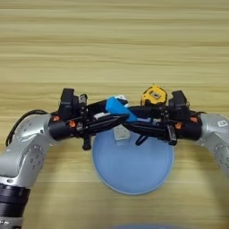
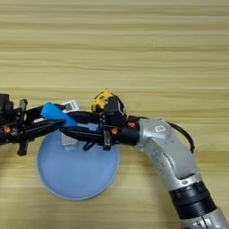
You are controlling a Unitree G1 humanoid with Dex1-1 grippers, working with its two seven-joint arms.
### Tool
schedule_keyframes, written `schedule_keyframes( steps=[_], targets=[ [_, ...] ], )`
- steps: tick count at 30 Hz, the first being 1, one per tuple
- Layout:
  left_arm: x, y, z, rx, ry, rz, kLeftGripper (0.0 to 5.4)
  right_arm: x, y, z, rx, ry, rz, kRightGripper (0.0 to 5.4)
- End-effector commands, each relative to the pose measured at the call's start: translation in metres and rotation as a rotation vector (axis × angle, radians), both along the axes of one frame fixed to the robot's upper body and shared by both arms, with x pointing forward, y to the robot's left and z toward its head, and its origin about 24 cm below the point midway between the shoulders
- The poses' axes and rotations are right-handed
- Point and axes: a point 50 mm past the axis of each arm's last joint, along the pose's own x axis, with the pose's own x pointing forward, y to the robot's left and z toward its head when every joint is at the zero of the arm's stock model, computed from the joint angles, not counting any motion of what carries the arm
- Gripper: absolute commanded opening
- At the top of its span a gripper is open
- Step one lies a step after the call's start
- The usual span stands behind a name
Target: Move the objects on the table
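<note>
Right now both claws meet over the plate's point(image 1: 134, 174) far rim. The blue bar point(image 1: 120, 108) lies slanted between them. The left claw point(image 1: 117, 117) grips it; so does the right claw point(image 1: 130, 126).

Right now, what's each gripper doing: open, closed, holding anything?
Left gripper: over the plate's far rim, at the blue bar; closed, holding it.
Right gripper: meeting it there; closed, also holding the bar.

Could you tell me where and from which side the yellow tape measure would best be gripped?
Probably across its round edge, coming down from above and from the far side. The tape measure sits on the table just beyond the plate, and the near side is crowded by both grippers, left and right, meeting at the blue bar.
</note>
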Motion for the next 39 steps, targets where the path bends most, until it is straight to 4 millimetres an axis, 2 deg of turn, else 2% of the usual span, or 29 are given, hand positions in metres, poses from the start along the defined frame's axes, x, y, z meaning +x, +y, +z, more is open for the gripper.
schedule_keyframes(
  steps=[1,16,27,31,39],
  targets=[
    [0.001,0.001,0.004,0.004,-0.024,0.003,1.44,0.003,-0.001,-0.001,-0.022,-0.004,-0.027,1.8],
    [0.001,0.003,0.002,0.009,-0.023,0.011,1.35,0.004,-0.004,0.005,0.012,-0.035,-0.043,3.94],
    [0.002,0.005,-0.001,0.019,-0.016,0.018,1.35,0.005,-0.025,0.034,0.22,-0.056,-0.062,5.25],
    [0.002,0.005,-0.003,0.027,-0.015,0.021,1.35,0.015,-0.036,0.046,0.308,-0.069,-0.162,5.39],
    [0.001,0.003,-0.005,0.047,-0.025,0.022,1.35,0.035,-0.045,0.059,0.351,-0.138,-0.422,5.4]
  ],
)
